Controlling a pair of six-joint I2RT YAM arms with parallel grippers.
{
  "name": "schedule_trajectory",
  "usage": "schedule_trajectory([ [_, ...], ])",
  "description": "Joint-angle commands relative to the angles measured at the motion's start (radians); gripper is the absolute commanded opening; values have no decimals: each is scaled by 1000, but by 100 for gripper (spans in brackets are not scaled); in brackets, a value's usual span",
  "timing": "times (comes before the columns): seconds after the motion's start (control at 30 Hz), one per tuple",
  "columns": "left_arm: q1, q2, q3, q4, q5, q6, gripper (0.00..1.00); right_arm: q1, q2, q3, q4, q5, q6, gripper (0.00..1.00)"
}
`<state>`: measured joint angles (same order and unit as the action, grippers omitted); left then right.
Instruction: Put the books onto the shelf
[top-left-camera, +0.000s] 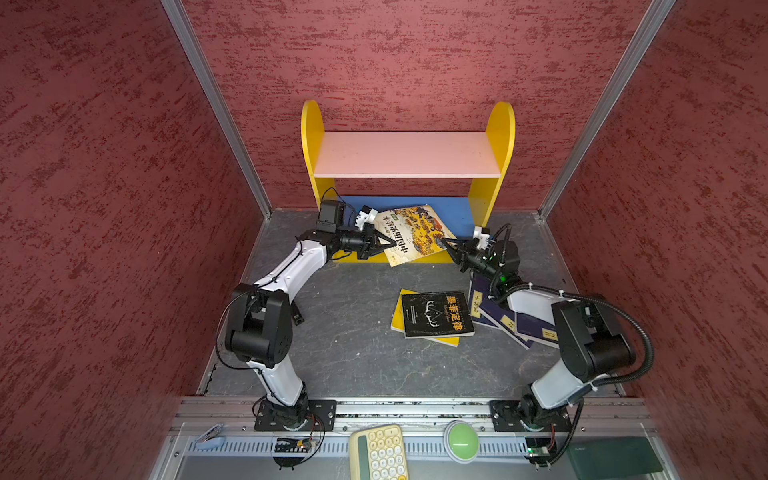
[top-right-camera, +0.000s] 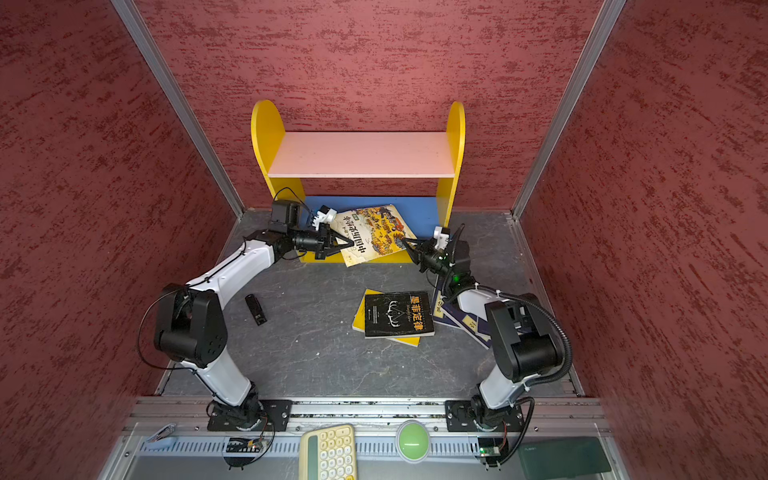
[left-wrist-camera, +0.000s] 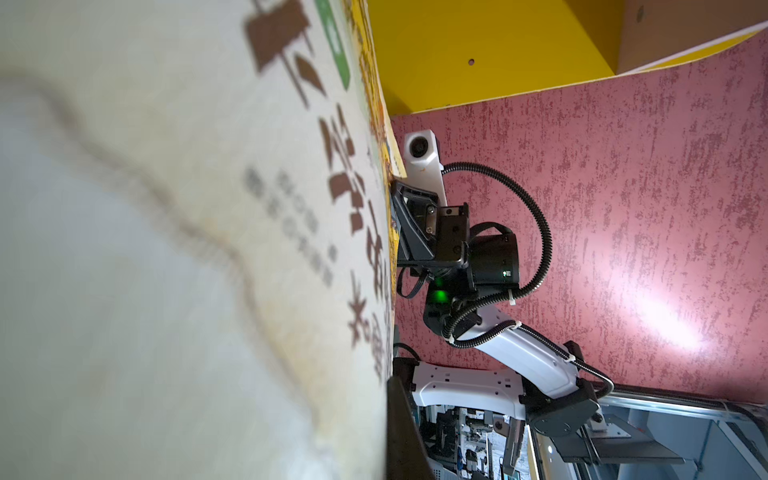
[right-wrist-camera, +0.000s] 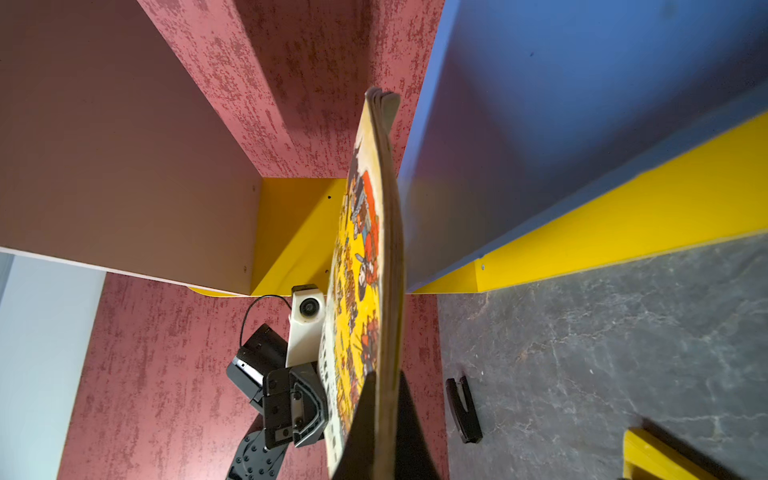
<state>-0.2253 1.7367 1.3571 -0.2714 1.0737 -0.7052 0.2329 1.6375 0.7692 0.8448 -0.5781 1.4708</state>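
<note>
On the left, the left gripper (top-left-camera: 388, 242) is pinching the left edge of the large illustrated book (top-left-camera: 415, 232) between its closed fingers, and the cream cover is filling most of the left wrist view. The book is hanging tilted across the front of the shelf (top-left-camera: 407, 156), with its far corner reaching over the blue lower board (top-left-camera: 455, 212) and its near corner jutting past the yellow front base (top-left-camera: 440, 258). Whether it is touching the board I cannot tell. The right gripper (top-left-camera: 446, 245) is clamping the book's right edge, and in the right wrist view the pages are sitting between its two dark fingers (right-wrist-camera: 365, 419). Nearer and to the right, on the grey table (top-left-camera: 353, 345), the black book (top-left-camera: 436, 313) is lying flat on a yellow book (top-left-camera: 398, 320), while the navy books (top-left-camera: 530, 328) are lying fanned out just beside them, partly under the right arm.
</note>
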Motion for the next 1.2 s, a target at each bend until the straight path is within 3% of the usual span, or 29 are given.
schedule_trajectory([
  [0.0,7,6,-20,115,-108,-105,20,-3,-23,-11,41,55,13,0],
  [0.03,10,3,-28,128,-131,-127,28,-4,-26,-10,35,67,11,1],
  [0.2,14,-50,-100,213,-290,-250,43,-3,-72,-39,34,188,16,0],
  [0.27,11,-81,-144,244,-349,-299,55,-2,-109,-85,62,286,38,0],
  [0.37,-5,-114,-193,260,-401,-336,65,-2,-173,-167,111,425,71,0],
  [0.53,-70,-117,-234,300,-423,-388,70,-1,-236,-208,108,524,68,0],
  [0.83,-172,0,-223,509,-414,-588,67,4,-189,-215,178,577,56,0],
  [1.17,-206,31,-230,610,-428,-707,41,16,-114,-195,205,578,13,1],
])
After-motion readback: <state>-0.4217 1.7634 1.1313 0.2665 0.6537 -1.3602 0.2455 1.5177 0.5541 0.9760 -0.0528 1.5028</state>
